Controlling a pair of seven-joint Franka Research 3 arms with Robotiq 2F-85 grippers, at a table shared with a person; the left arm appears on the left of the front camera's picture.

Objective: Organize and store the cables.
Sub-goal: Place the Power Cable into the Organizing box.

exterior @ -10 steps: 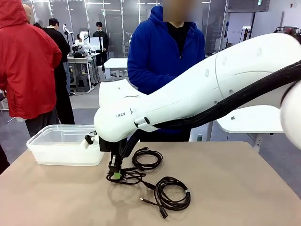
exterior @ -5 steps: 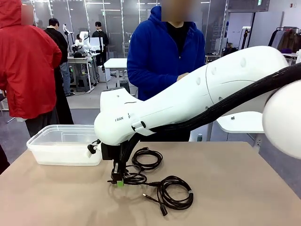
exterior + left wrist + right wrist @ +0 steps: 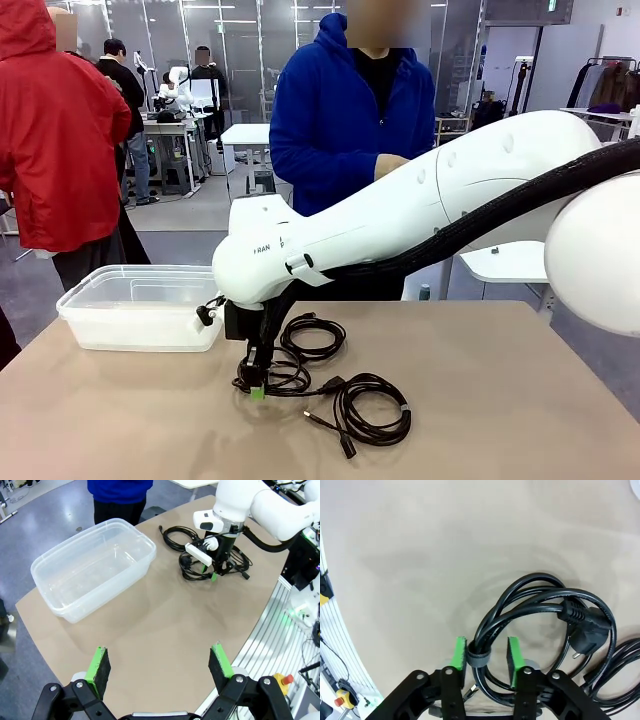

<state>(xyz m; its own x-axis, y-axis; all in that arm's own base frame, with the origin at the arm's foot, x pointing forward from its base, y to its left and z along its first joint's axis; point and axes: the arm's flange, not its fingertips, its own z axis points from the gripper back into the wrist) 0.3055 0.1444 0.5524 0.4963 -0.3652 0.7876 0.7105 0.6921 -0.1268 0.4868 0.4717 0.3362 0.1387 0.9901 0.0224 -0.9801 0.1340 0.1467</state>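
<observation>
Right gripper (image 3: 486, 652) loosely straddles a glossy black coiled cable (image 3: 492, 617)

Clear bin (image 3: 140, 318) open-topped, inside free from above; tabletop (image 3: 110, 420) in front of bin, robot side, bare, wide passage; just right of bin, right arm (image 3: 400, 215) slants low across, right gripper (image 3: 258, 390) down among cables (image 3: 375, 410), blocks that side; cables spread further right of bin; beyond them bare tabletop; person (image 3: 350, 130) stands behind bin, to its right, at far table edge.
</observation>
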